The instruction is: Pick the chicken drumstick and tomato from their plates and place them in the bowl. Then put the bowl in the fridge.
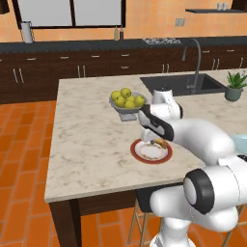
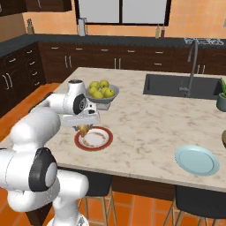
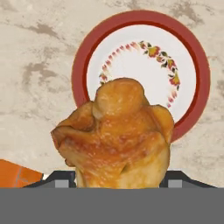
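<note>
The end effector [image 2: 84,128] hangs in the centre-left of the right base view, just above the far edge of the red-rimmed plate [image 2: 93,138], with the chicken drumstick [image 2: 83,129] caught between its fingers. In the hand view the drumstick [image 3: 114,135] fills the lower middle of the frame, with the dark fingertips flanking it low on either side, so the jaws stand partly closed around the meat; it seems lifted clear of the plate [image 3: 192,57], though the gap is hard to judge from this angle. The plate, white with a flowered ring inside its red rim, lies on the marbled tabletop [image 3: 39,52] in the upper half of that frame. In the left base view the same plate [image 1: 150,151] sits just right of centre, and the end effector [image 1: 155,141] shows over its upper edge, half hidden by the arm. A grey footed bowl of yellow-green apples [image 1: 127,100] stands just above it. The pale blue plate [image 2: 197,160] lies bare in the lower right of the right base view, well apart from the red-rimmed one. A sink [image 2: 181,86] with a curved tap is set in the tabletop at upper right, beside a potted plant [image 1: 235,86].
</note>
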